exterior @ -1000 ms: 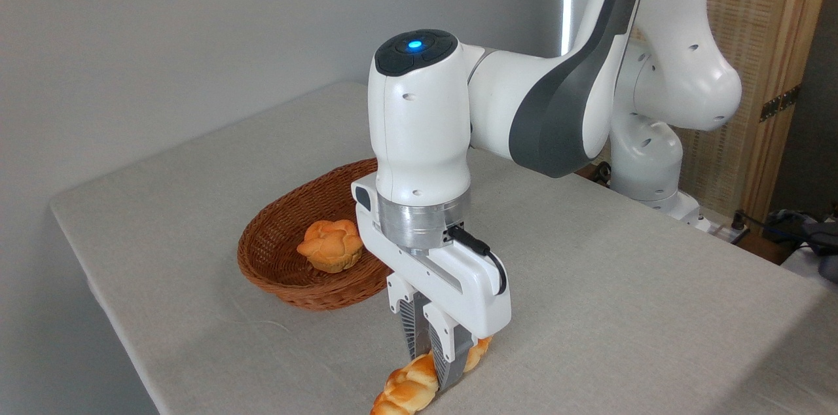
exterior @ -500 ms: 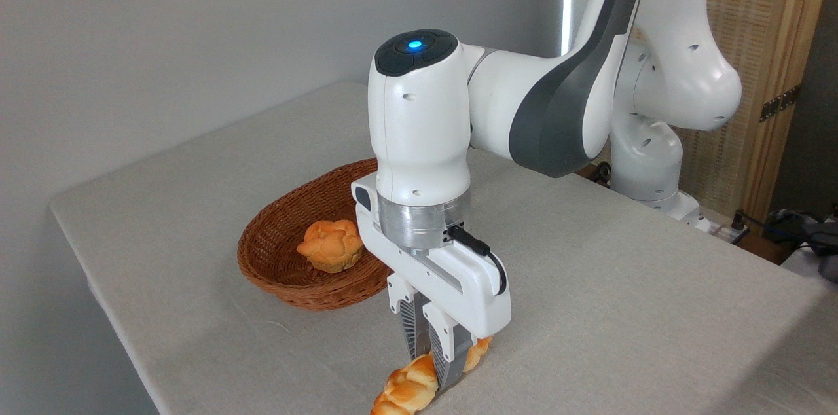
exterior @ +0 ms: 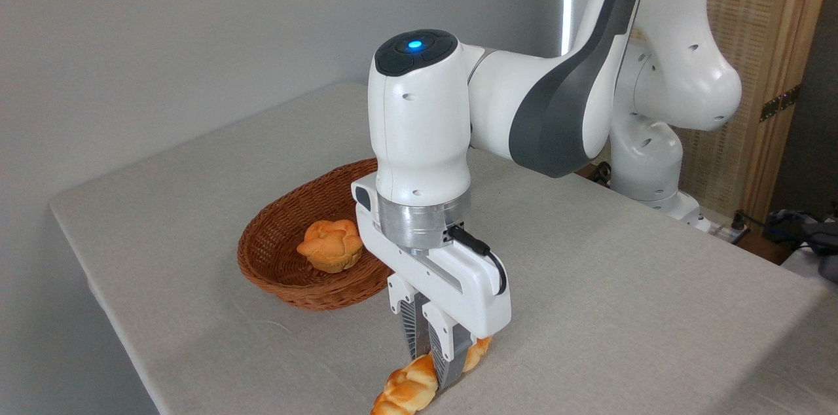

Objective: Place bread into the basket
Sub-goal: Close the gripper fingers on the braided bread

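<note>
The bread point(exterior: 409, 389), a long braided golden loaf, lies on the tablecloth at the bottom edge of the picture, its near end cut off by the frame. My gripper point(exterior: 432, 362) points straight down over the loaf's middle, its ribbed fingers point(exterior: 409, 333) closed around the crust. The far tip of the loaf shows behind the fingers. The reddish-brown wicker basket point(exterior: 262, 258) stands to the upper left of the gripper, partly hidden by my wrist.
A small round flower-shaped bun point(exterior: 330, 245) sits inside the basket. The beige table's point(exterior: 622, 284) near-left edge runs well to the left of the loaf. My arm's base stands at the back right, beside a wooden panel point(exterior: 766, 68) and cables.
</note>
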Robot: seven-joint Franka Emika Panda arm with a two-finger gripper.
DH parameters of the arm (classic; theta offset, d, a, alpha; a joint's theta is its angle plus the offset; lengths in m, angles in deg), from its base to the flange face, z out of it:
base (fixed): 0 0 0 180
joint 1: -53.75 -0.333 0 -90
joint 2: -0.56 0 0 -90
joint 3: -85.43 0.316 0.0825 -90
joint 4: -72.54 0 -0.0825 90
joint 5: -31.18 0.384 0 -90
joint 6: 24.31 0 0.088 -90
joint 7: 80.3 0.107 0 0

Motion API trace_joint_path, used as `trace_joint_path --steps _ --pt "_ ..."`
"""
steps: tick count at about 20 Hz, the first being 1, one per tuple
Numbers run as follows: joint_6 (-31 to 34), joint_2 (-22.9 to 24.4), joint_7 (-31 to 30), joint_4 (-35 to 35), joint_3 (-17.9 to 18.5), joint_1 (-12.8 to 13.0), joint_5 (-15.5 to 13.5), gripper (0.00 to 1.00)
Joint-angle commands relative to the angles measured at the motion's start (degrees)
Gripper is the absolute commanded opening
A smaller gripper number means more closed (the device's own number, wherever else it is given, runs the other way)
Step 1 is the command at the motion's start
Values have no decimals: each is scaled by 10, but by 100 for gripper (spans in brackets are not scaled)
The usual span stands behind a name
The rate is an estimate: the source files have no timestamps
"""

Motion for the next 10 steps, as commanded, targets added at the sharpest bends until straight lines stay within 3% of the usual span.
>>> trace_joint_path --steps 1,6,10 --pt "-3 -3 15 -2 3 -1 -5 23" --pt "-1 1 12 -11 2 -1 -10 21" --pt "24 0 12 -50 -1 -1 -45 20"
